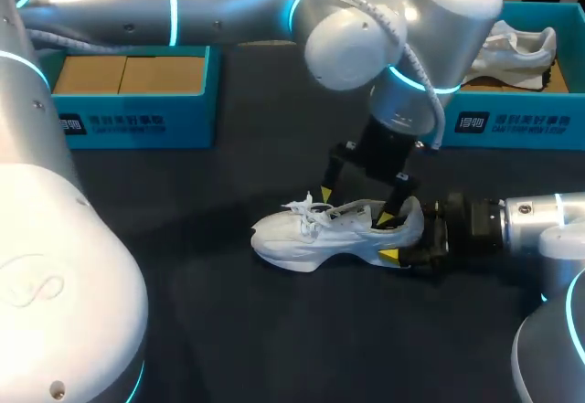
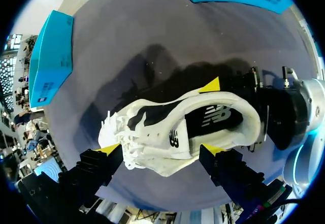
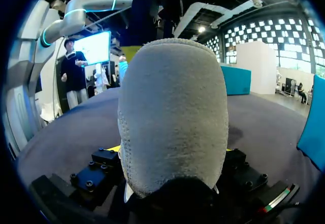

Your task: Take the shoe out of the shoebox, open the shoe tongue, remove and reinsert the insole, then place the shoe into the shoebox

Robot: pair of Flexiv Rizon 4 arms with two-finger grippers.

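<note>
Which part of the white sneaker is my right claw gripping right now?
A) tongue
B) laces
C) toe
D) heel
D: the right claw sits at the back end of the white sneaker, with the heel clamped from both sides.

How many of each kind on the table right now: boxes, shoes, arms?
Teal boxes: 2, left box, right box
White shoes: 2, table shoe, boxed shoe
Arms: 2, left arm, right arm
Total: 6
</note>
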